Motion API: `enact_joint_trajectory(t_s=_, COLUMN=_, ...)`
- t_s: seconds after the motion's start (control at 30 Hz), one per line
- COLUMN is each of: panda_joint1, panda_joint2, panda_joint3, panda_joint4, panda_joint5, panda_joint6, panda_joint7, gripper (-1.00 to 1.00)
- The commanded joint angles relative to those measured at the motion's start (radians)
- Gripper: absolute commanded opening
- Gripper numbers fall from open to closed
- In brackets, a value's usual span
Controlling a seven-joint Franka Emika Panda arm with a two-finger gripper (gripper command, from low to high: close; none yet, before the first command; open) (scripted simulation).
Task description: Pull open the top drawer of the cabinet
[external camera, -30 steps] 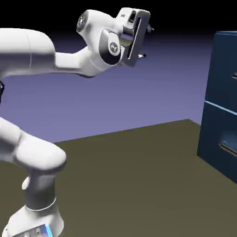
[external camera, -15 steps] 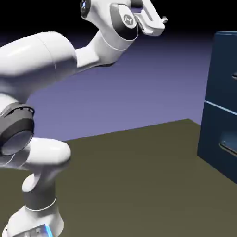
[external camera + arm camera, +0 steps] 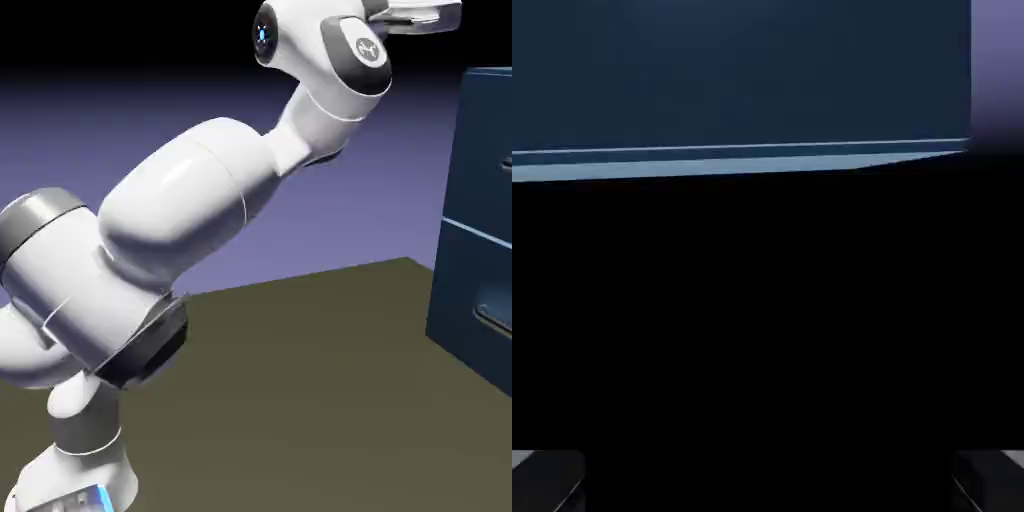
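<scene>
The arm (image 3: 190, 195) is made of smooth, glossy white shells, rounded like bottles and elbows, with satin grey collars and dark oval caps at the joints. A small blue light glows in one round black cap near the wrist, and a blue strip shines on the base, at the lower left of the exterior view. The claw (image 3: 768, 482) is spread wide, its two blocky dark tips well apart at the bottom of the hand view, with nothing between them.

The desk (image 3: 330, 390) is a flat, dull olive-brown surface with a straight far edge, and the cabinet (image 3: 465, 290) stands by its far right corner in the exterior view. The cabinet is boxy, dark blue and smooth, with crisp edges and a thin pale seam across its front.

The top drawer (image 3: 480, 170) is the panel above that seam, at the exterior view's right, partly cut off by the picture's edge. Its front is flat and plain, with the end of a small metal bar handle (image 3: 507, 164) showing. It sits shut, level with the lower drawer (image 3: 465, 310), whose rounded bar handle catches some light. The claw is near the cabinet's top, apart from it.
</scene>
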Motion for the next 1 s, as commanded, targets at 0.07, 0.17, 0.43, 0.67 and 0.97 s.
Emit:
enact_joint_trajectory(t_s=0.07, panda_joint1=0.08, panda_joint2=-0.029, panda_joint3=-0.054, panda_joint4=0.053, panda_joint5=-0.098, panda_joint6=-0.013, panda_joint7=-0.131, gripper=0.0)
enact_joint_trajectory(t_s=0.17, panda_joint1=0.16, panda_joint2=-0.059, panda_joint3=-0.109, panda_joint4=0.106, panda_joint5=-0.196, panda_joint6=-0.026, panda_joint7=-0.261, gripper=0.0)
enact_joint_trajectory(t_s=0.43, panda_joint1=0.373, panda_joint2=-0.137, panda_joint3=-0.253, panda_joint4=0.247, panda_joint5=-0.457, panda_joint6=-0.061, panda_joint7=-0.609, gripper=0.0)
enact_joint_trajectory(t_s=0.67, panda_joint1=0.56, panda_joint2=-0.205, panda_joint3=-0.38, panda_joint4=0.371, panda_joint5=-0.685, panda_joint6=-0.092, panda_joint7=-0.913, gripper=0.0)
enact_joint_trajectory(t_s=0.97, panda_joint1=0.752, panda_joint2=-0.257, panda_joint3=-0.454, panda_joint4=0.58, panda_joint5=-0.763, panda_joint6=-0.063, panda_joint7=-1.145, gripper=0.0)
